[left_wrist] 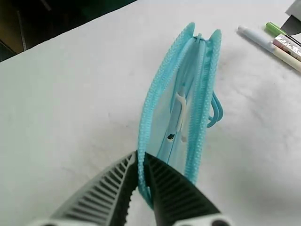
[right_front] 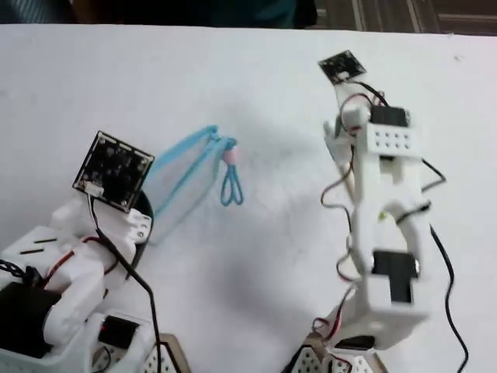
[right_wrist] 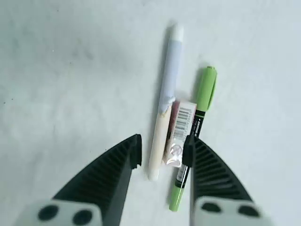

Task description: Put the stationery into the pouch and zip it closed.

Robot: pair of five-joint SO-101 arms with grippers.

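Note:
A light blue mesh pouch [left_wrist: 200, 94] lies on the white table [right_front: 256, 85] with its zipper open; something white [left_wrist: 181, 110] shows inside it. My left gripper [left_wrist: 142, 159] is shut on the pouch's near rim. In the high view the pouch [right_front: 185, 177] stretches away from the left arm. A white pen [right_wrist: 165, 103], a small pink wrapped piece [right_wrist: 180, 126] and a green marker [right_wrist: 200, 117] lie side by side. My right gripper [right_wrist: 163, 150] hangs open just above them, its fingers either side of the white pen and the pink piece.
The pouch's blue pull loop [right_front: 231, 186] lies on the table between the two arms. The pens [left_wrist: 270, 40] rest a short way beyond the pouch's far end. The table's far edge [right_front: 233, 28] runs along the back.

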